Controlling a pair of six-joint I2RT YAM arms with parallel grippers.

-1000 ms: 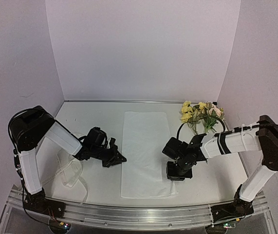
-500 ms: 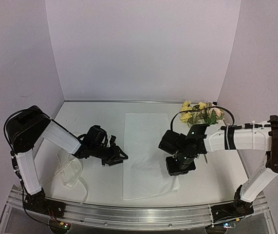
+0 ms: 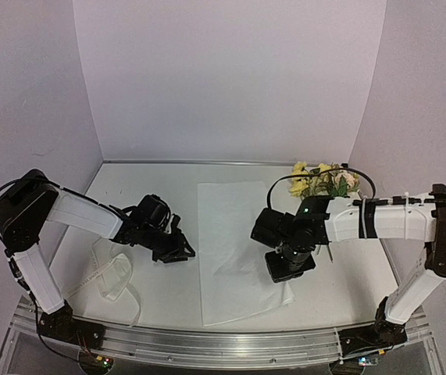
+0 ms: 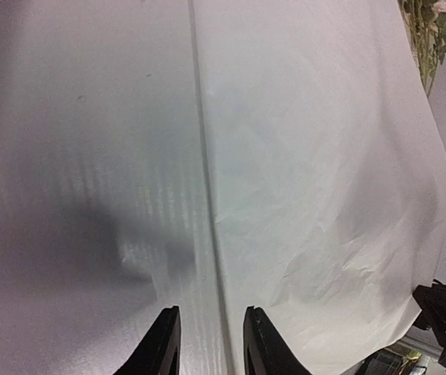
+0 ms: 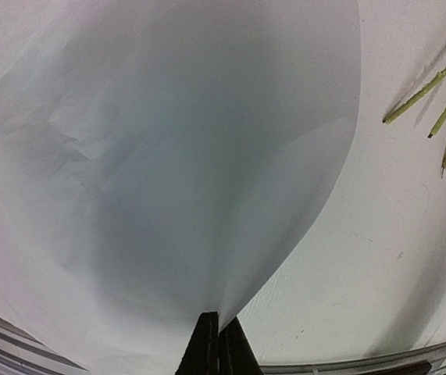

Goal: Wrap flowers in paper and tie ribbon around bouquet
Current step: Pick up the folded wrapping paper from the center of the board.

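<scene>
You have one ribbon point(image 3: 113, 277), lying loose by the desk's point(image 3: 160, 195) near left corner. Your left gripper point(image 3: 177, 250) sits at the left edge of the paper point(image 3: 230, 226), its jaws parted and gripping nothing. There is one sheet of paper, lying along the middle of the desk. Your right gripper point(image 3: 287, 269) is clenched on the paper's right edge close to the near corner, lifting that side into a curve. One bunch of flowers point(image 3: 322, 181) lies at the far right corner, with three stem ends point(image 5: 433, 86) showing.
</scene>
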